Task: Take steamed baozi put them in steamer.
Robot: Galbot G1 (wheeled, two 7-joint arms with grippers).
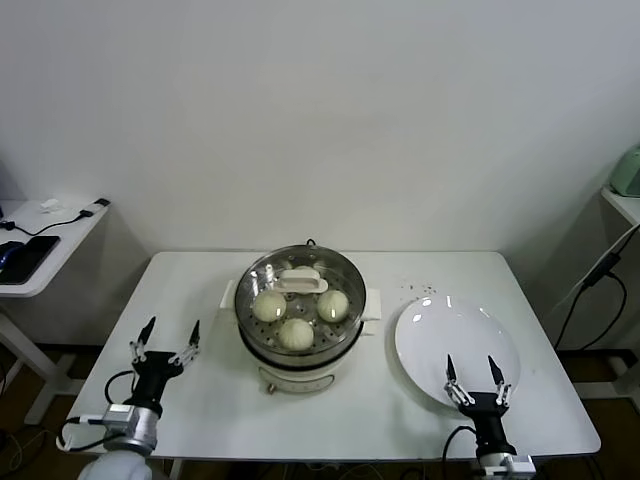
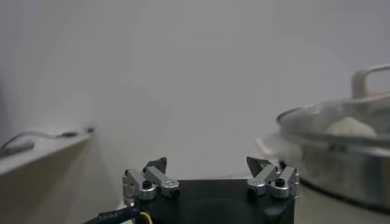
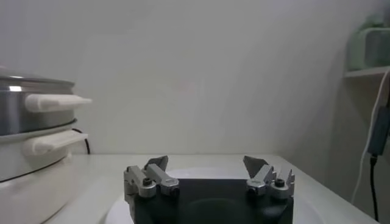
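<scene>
With both sets of jaws spread wide and holding nothing, I see my two arms raised over the near edge of the table [image 1: 200,400]. My left gripper [image 1: 167,337] hovers over the near-left part of the tabletop, well apart from the steamer [image 1: 300,318], its fingertips [image 2: 157,164] pointing toward the back wall. My right gripper [image 1: 475,368] hangs over the near rim of the white plate [image 1: 440,325], which lies just to the right of the steamer. Three steamed baozi [image 1: 298,333] sit on the perforated tray inside the steamer at the table's centre, two side by side toward the back and one nearer to me; a fourth I cannot make out. A glass lid with a white handle [image 1: 300,280] covers the pot, and in the left wrist view one bun shows through it.
</scene>
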